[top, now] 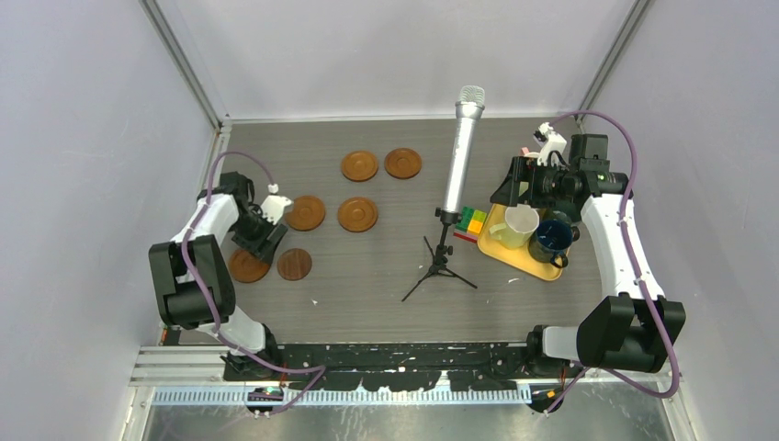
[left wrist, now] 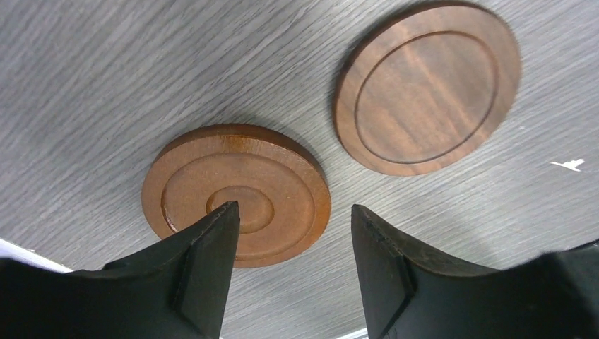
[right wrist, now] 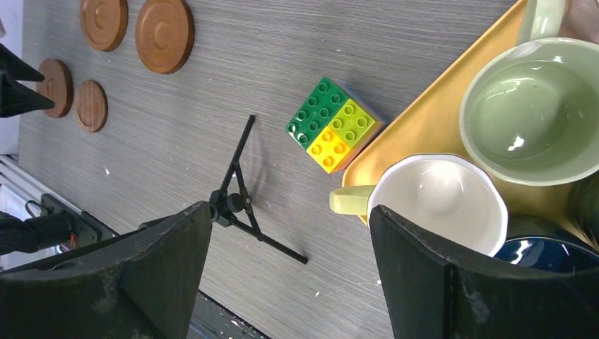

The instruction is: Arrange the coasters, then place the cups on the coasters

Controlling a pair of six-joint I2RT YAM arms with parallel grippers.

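Our left fingers [left wrist: 215, 240] hang low over the table [left wrist: 106, 85]. They are open part way and hold nothing. Under them lies 1 orange-brown coaster [left wrist: 282, 191], flat on the table. The darker coaster [left wrist: 427, 88] lies just beside it, not touching. The other 4 coasters [top: 357, 214] lie farther back, 2 by 2.

Our right fingers [right wrist: 176, 247] are wide open and hold nothing too. They hang over the yellow tray [right wrist: 424, 113]. In the tray we see the pale green cup [right wrist: 530, 106], the cream cup [right wrist: 438, 201] and the dark blue cup [right wrist: 544, 258], close together. No cup is on a coaster yet.
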